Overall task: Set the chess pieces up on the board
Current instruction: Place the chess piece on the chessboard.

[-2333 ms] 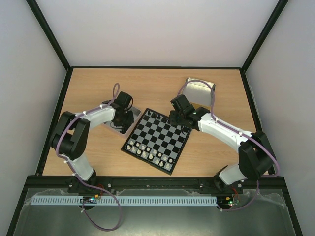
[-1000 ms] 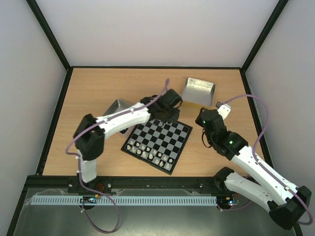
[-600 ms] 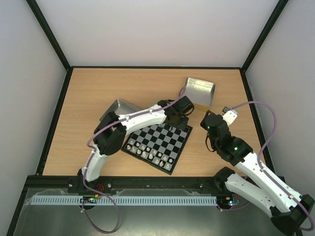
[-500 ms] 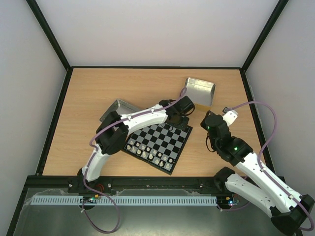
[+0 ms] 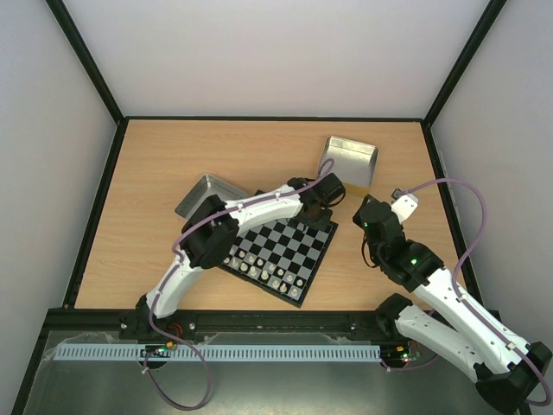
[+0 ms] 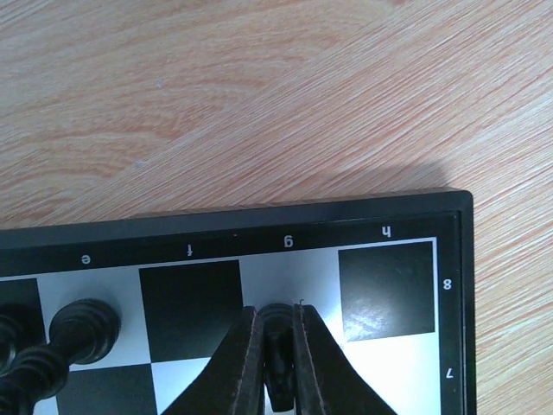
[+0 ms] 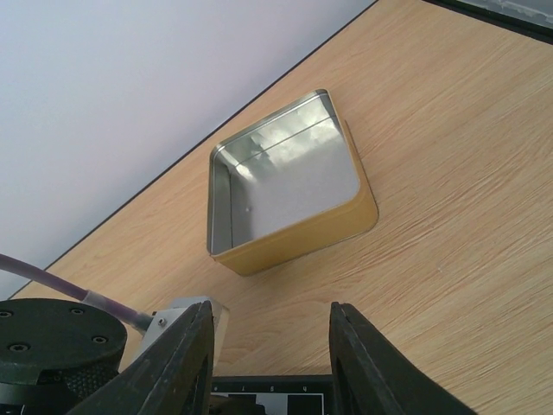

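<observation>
The chessboard lies mid-table. My left gripper is shut on a black chess piece over the light square of file g in the board's far row, near its right corner; from above it sits at that corner. Other black pieces stand at the left of the left wrist view. Pale pieces line the near rows. My right gripper is open and empty, raised right of the board, facing the board's far edge.
A gold-sided metal tray stands behind the board and shows empty in the right wrist view. A second metal tray lies left of the board. My left arm stretches across the board's far left edge.
My left arm swung from the left tray across to the board's far right corner with a black piece. My right arm pulled back off the board to the right and rose.
</observation>
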You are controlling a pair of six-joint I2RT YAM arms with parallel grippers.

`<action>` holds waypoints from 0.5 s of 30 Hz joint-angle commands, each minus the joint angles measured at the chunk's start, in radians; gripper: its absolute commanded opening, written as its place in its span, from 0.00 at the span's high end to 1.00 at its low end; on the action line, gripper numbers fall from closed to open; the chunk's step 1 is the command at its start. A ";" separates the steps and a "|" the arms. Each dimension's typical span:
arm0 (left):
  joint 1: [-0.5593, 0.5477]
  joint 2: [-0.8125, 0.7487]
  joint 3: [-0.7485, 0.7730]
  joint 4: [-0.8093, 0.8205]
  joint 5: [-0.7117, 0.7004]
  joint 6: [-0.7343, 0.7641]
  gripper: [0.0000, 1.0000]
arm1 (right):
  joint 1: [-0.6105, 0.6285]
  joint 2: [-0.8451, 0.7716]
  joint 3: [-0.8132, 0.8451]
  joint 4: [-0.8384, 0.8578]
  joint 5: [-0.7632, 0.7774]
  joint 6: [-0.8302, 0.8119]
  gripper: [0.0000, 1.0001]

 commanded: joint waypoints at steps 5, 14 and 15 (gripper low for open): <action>0.001 0.042 0.054 -0.031 0.022 0.023 0.94 | -0.003 -0.004 -0.009 -0.011 0.045 -0.002 0.64; 0.011 0.053 0.048 -0.026 0.044 0.014 0.91 | -0.003 -0.005 -0.010 -0.013 0.043 0.000 0.64; 0.012 0.050 0.045 -0.026 0.041 0.015 0.90 | -0.003 -0.005 -0.010 -0.012 0.041 0.000 0.64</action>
